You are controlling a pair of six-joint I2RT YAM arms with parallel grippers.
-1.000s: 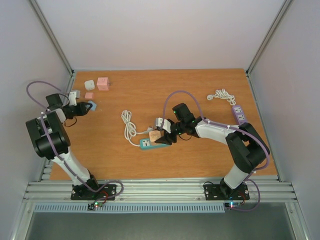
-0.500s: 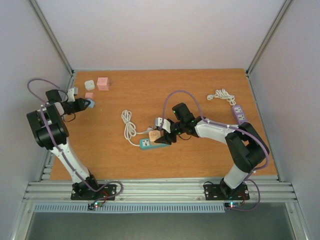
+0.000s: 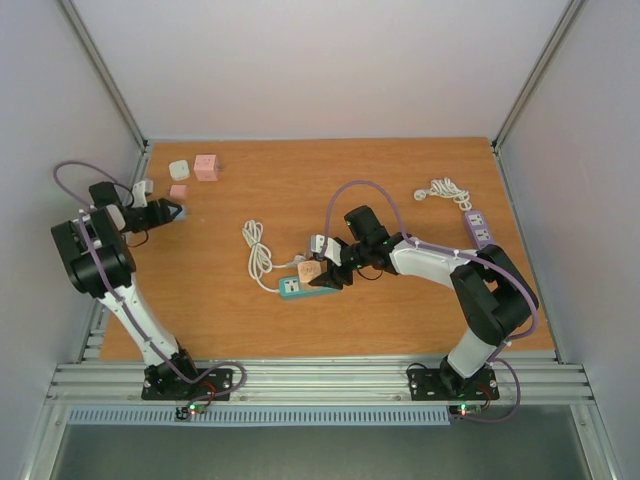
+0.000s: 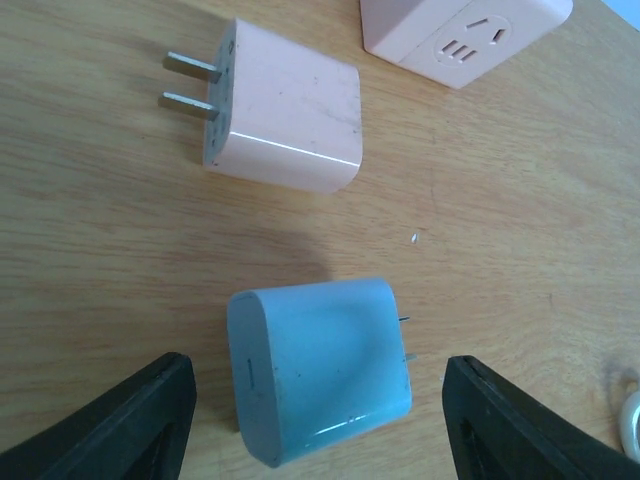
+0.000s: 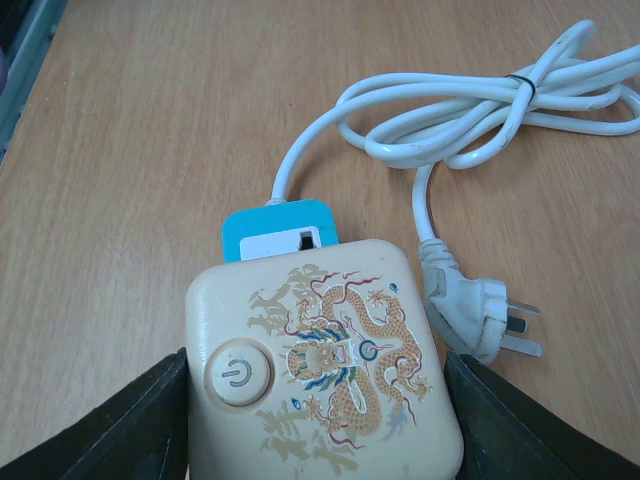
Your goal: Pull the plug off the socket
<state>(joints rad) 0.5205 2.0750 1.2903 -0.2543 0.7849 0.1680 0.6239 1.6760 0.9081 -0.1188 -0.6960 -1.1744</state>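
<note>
While the right gripper (image 3: 323, 276) clamps the cream plug (image 5: 325, 365) from both sides, the plug sits on top of the teal power strip (image 5: 272, 228) near the middle of the wooden surface (image 5: 130, 150), covering all but one end of it in my wrist view (whether its pins are seated, I cannot tell). A gold dragon pattern and a round power button face up on the plug. The strip's white cord (image 5: 460, 110) lies looped just beyond, its pronged end (image 5: 480, 318) resting beside the plug. At far left, the left gripper (image 4: 318, 370) hangs with its jaws apart, straddling a blue charger (image 4: 320, 390) without touching it. A pink charger (image 4: 285, 120) and a pink socket cube (image 4: 465, 30) lie just beyond.
</note>
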